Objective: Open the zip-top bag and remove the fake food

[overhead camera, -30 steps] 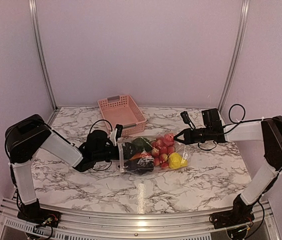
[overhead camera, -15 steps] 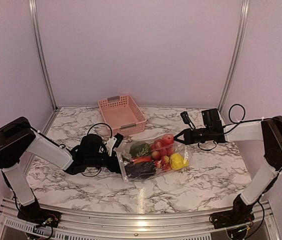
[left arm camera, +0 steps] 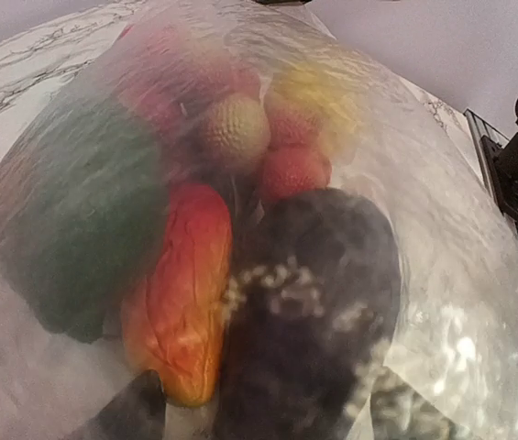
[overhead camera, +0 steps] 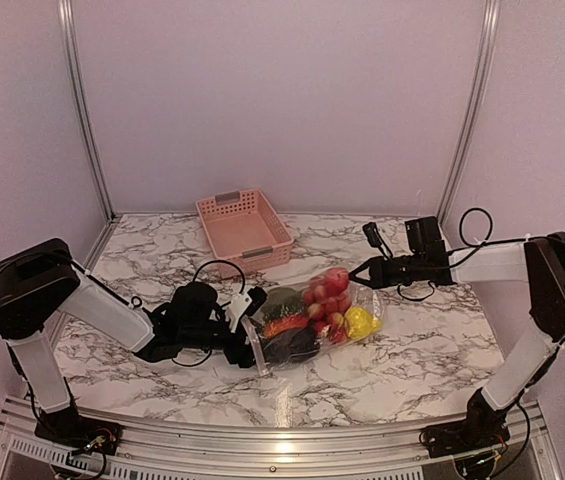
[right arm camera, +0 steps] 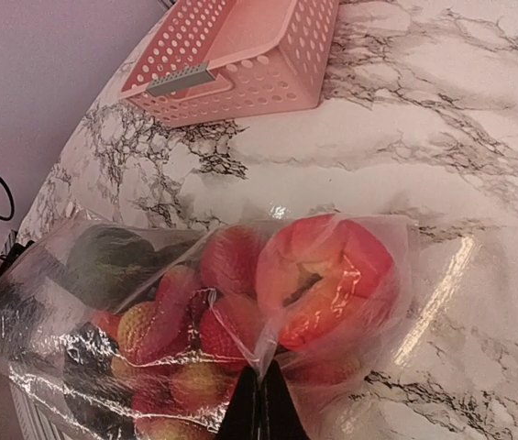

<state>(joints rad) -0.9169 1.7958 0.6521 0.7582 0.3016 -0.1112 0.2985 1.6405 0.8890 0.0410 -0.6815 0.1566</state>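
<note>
Pale lilac walls (overhead camera: 282, 100), aluminium posts (overhead camera: 84, 110) (two), white marble-patterned table (overhead camera: 412, 350).

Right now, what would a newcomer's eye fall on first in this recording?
The clear zip-top bag, stuffed with bright fake food in red, yellow, green and dark purple, lies mid-table between the two arms. The right end effector is shut on the bag's far-right corner, while the left end effector stands open at its opposite end. A pink basket sits behind, near the back wall.
</note>
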